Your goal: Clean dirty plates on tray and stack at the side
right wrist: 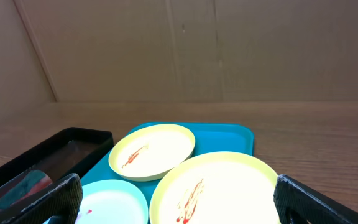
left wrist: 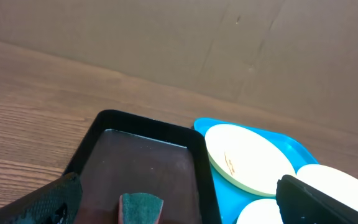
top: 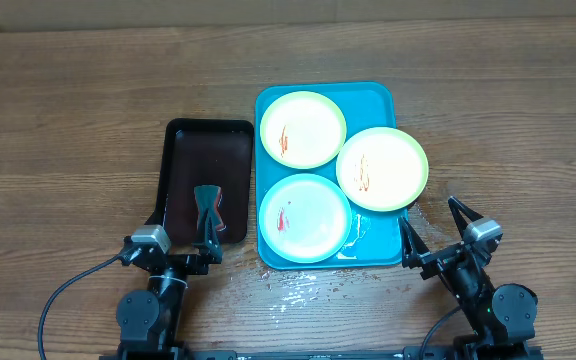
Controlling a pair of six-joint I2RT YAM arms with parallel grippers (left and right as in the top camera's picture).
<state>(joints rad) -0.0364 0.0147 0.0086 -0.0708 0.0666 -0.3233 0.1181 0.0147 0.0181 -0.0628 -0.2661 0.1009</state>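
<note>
Three plates lie on the turquoise tray [top: 373,98]: one at the back left [top: 302,128], one at the right [top: 382,167] overhanging the tray's right rim, one at the front [top: 304,217]. Each has a red sauce smear. My right gripper [top: 434,230] is open and empty just in front of the right plate [right wrist: 229,186]; the back plate [right wrist: 152,151] and the front plate [right wrist: 114,202] also show in its view. My left gripper [top: 183,238] is open and empty over the near end of the dark tray, with a green sponge [left wrist: 140,208] lying in the tray below its fingers, untouched.
The dark brown-black tray [top: 183,160] sits left of the turquoise tray and holds the sponge [top: 208,205]. Wet patches [top: 298,290] lie on the wood table in front of the turquoise tray. A cardboard wall stands at the back.
</note>
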